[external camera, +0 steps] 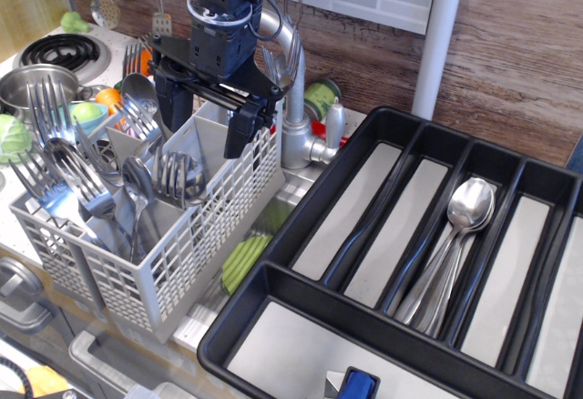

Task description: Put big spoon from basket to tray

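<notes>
Observation.image shows the black pincer [208, 118] hanging over the back end of the grey basket [182, 262], its two fingers [241, 127] spread apart and gripping nothing, their tips level with the basket's rim. Below and in front of it, forks [55, 121] crowd the left compartments with prongs up, and a big spoon [137, 180] stands bowl-up near the middle, just beside another fork [171, 179]. Several spoons [455, 235] already lie in one long compartment of the black tray [310, 199], which sits on the worktop to the right.

The main risk is a wrong pick: the spoon's bowl is hemmed in by fork heads, so a descent slightly off line could close on a fork or on both together. The spread fingers could also strike the lattice dividers or the rim and shove the basket. Behind the pincer, the steel faucet [293, 98] stands near enough that a careless lift could clip it.
</notes>
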Available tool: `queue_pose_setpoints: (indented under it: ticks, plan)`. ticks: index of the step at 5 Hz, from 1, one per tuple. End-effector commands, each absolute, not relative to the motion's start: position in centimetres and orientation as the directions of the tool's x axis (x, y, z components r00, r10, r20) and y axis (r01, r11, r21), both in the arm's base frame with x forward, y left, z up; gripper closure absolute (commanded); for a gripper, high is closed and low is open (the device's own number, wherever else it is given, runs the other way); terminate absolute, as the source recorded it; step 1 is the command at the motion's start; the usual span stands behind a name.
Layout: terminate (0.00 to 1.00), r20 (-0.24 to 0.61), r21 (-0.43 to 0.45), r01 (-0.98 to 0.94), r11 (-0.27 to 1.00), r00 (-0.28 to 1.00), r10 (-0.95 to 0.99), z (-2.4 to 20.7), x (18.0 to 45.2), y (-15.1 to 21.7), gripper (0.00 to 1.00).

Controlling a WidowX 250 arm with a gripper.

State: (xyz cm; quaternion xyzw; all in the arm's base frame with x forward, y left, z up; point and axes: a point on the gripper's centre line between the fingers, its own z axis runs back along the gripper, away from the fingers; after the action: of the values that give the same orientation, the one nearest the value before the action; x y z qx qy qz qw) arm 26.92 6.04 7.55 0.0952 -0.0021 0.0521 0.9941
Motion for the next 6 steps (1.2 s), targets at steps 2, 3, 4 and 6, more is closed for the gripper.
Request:
queue_pose_setpoints:
  ticks: [2, 3, 4, 6]
  plan:
    - [0.0, -0.01, 0.2, 0.086, 0.976, 0.996, -0.086, 8.2, 26.6, 5.5, 0.0]
    - [0.0, -0.047, 0.232, 0.241, 0.942, 0.97, -0.237, 8.6, 26.4, 5.2, 0.0]
    - [0.0, -0.076, 0.273, 0.362, 0.891, 0.932, -0.355, 8.5, 26.1, 5.3, 0.0]
    - [0.0, -0.043, 0.302, 0.436, 0.848, 0.894, -0.445, 7.2, 25.5, 6.4, 0.0]
